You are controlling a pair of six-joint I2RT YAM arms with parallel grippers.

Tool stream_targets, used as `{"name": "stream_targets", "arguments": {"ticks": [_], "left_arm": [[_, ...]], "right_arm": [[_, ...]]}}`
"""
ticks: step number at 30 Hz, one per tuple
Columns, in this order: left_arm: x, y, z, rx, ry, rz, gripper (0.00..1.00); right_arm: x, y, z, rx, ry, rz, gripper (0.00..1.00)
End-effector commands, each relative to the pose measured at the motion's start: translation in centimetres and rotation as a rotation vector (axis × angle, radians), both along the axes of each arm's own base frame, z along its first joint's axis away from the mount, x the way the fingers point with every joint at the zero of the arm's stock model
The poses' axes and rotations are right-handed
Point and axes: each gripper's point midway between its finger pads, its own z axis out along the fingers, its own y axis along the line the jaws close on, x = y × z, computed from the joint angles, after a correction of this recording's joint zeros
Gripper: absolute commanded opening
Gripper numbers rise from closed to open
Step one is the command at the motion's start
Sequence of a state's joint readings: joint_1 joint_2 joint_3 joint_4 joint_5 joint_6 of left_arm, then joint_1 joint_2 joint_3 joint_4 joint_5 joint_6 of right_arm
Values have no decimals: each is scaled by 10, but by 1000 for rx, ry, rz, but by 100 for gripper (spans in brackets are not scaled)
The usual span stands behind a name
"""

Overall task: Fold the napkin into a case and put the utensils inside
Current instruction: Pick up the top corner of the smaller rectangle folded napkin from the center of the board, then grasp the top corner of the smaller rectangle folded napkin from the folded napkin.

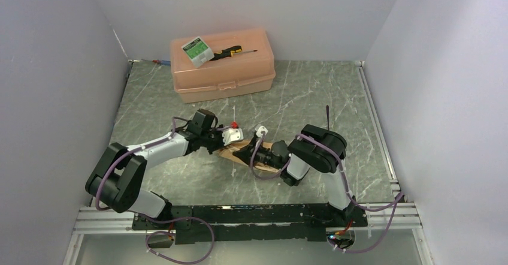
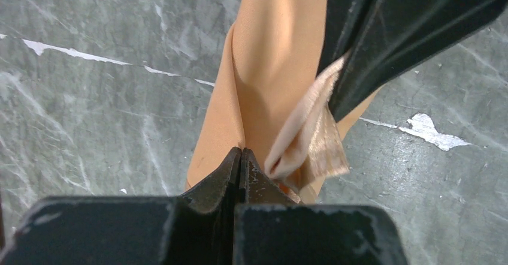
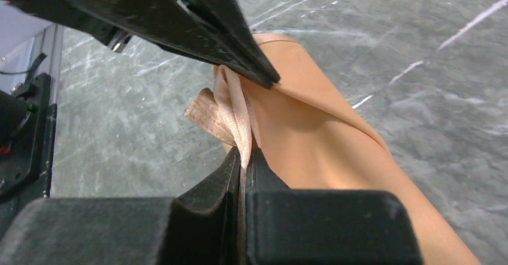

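Note:
The peach-orange napkin [image 1: 235, 152] lies as a narrow folded strip on the grey table, between both grippers. It also shows in the left wrist view [image 2: 272, 55] and the right wrist view [image 3: 323, 139]. My left gripper [image 2: 241, 156] is shut, pinching the napkin's edge and lifting it into a ridge. Its fingers [image 3: 209, 25] come in from the top of the right wrist view. My right gripper [image 3: 242, 164] is shut on a shiny folded flap of the napkin [image 3: 230, 106]. Its fingers [image 2: 389, 31] show in the left wrist view. A slim dark utensil [image 1: 327, 116] lies behind the right arm, partly hidden.
A rigid peach plastic box [image 1: 223, 76] stands at the back. A green-white packet [image 1: 198, 50] and a black-and-yellow screwdriver [image 1: 233, 51] lie on its lid. Walls close in left, right and behind. A metal rail [image 1: 378, 127] runs along the table's right edge.

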State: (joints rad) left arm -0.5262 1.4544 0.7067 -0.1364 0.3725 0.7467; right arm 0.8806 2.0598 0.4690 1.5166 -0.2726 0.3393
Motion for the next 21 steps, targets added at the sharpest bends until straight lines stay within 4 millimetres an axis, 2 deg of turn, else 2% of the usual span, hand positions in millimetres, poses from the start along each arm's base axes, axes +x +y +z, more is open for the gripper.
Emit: {"name": "stream_targets", "arguments": {"ticks": [1,6,9,13,16,21], "left_arm": [[0,-10,17,-66,-39,-26,3],[3,-13,26,-89,-46,-12,3],[4,-15,31,-107,-55,-9,3],[4,-16,33,-114,-58,-5,3],[4,-16,34,-122,-69,-5,3],[6,-16,38,-126,-81,4,3]], "right_arm": [[6,1,53,192,-23,0,0],[11,5,34,119,70,6,0],[13,6,16,35,155,9,0],[11,-2,-6,-52,265,-15,0],[14,-11,-13,-86,326,-44,0],[12,-13,-33,-213,438,-47,0]]}}
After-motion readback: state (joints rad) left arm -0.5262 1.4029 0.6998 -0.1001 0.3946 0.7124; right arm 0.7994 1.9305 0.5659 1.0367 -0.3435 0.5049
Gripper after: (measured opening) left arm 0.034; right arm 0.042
